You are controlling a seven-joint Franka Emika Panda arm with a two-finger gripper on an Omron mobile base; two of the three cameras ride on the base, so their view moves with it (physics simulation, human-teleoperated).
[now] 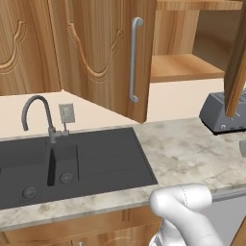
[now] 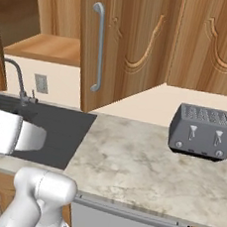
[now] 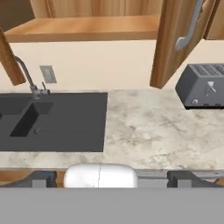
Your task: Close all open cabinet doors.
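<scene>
Two cabinet doors stand open over the counter, one on each side of an open cupboard with a bare wooden shelf (image 3: 87,28). The left door (image 1: 103,57) swings out above the sink, its silver bar handle (image 1: 136,60) near the free edge; it appears as a thin edge (image 3: 8,61) in the hand view. The right door (image 2: 128,42) sticks out beside the toaster, and its edge (image 1: 235,72) shows at the right of the left base view. My gripper (image 3: 113,179) is open, empty, low in front of the counter edge, well short of both doors.
A black sink (image 1: 72,163) with a curved faucet (image 1: 36,113) sits below the left door. A grey toaster (image 2: 201,131) stands on the marble counter (image 2: 130,162) under the right door. Closed cabinet doors (image 2: 213,42) flank the cupboard. A wall outlet (image 1: 67,113) is behind the faucet.
</scene>
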